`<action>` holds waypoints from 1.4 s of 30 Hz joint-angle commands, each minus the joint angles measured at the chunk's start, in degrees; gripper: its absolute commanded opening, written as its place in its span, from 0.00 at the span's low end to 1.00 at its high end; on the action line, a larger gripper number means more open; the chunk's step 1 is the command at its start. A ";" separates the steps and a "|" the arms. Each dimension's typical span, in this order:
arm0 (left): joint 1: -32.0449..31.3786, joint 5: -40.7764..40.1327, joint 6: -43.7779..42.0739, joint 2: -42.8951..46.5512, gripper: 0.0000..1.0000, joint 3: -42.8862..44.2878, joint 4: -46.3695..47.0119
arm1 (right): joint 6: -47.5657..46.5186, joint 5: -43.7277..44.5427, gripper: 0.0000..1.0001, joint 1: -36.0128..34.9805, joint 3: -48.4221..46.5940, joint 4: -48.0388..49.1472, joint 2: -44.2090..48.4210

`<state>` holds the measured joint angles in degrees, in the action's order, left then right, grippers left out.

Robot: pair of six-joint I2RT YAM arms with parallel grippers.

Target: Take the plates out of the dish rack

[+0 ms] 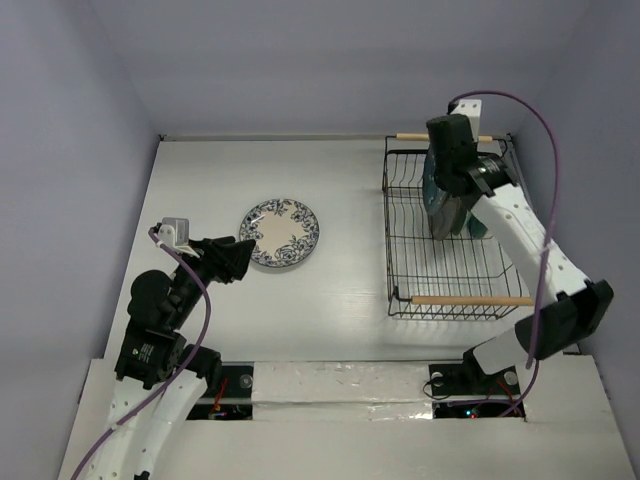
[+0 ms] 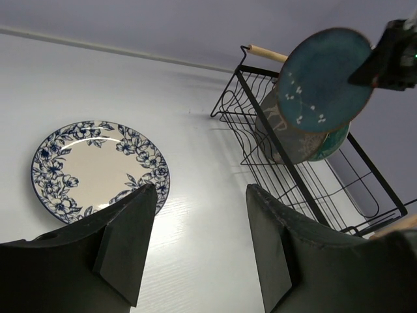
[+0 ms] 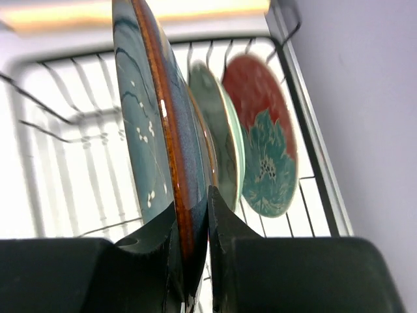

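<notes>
The dark patterned-rim plate (image 1: 280, 233) lies flat on the table left of centre, also in the left wrist view (image 2: 98, 168). My left gripper (image 1: 243, 258) is open and empty, just beside its near left rim. My right gripper (image 3: 192, 215) is shut on the rim of the speckled teal-blue plate (image 3: 156, 130), holding it upright above the black wire dish rack (image 1: 400, 240). In the left wrist view this plate (image 2: 324, 78) hangs lifted over the rack. The grey-green plate (image 3: 221, 137) and the red plate with teal flower (image 3: 264, 150) stand upright in the rack behind it.
The rack has two wooden bar handles, one near (image 1: 470, 300) and one far (image 1: 410, 136). It stands at the table's right, close to the right wall. The back wall runs along the table's far edge.
</notes>
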<state>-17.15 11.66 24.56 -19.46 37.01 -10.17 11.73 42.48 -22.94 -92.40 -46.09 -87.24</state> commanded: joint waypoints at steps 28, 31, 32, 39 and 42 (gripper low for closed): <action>0.80 0.03 -0.03 -0.22 0.57 0.78 1.91 | 42.49 -44.32 0.00 -18.98 7.84 62.34 -19.89; 0.80 0.29 0.05 -0.66 0.57 0.78 2.00 | 44.34 -44.23 0.00 -18.98 9.95 64.63 -22.08; 0.80 0.21 -0.03 -0.66 0.57 0.69 2.09 | 44.78 -44.50 0.00 -18.98 10.31 64.98 -22.62; 0.80 0.29 -0.03 -0.93 0.57 0.69 2.00 | 47.25 -47.13 0.04 -18.98 12.59 67.71 -26.66; 0.80 0.20 -0.03 -0.84 0.57 0.69 2.09 | 47.86 -47.66 0.07 -18.98 13.64 68.58 -27.63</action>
<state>-16.75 11.55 24.56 -19.90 37.01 -10.17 55.55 -2.26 -41.65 -78.19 8.38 -115.92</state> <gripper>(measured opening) 0.571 0.175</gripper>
